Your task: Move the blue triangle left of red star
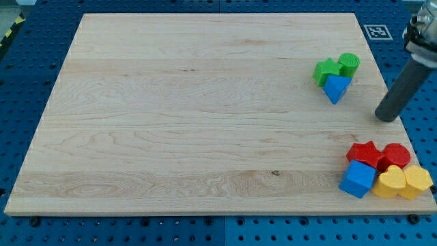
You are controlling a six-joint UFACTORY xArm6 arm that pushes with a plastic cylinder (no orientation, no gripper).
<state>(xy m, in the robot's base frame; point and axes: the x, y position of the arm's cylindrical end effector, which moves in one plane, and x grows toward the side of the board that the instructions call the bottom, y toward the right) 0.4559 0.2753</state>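
My tip (387, 117), a bare rod with no jaws, stands right of the blue triangle (336, 88). Light, stiff and probably slippery on the desk (191, 109), the triangle should be pushed on its upper face, down toward the red star's (364, 153) left.

A robotics lab bench: a wooden board (205, 109) on a blue perforated table (27, 68), a fiducial marker (376, 31) beside it.
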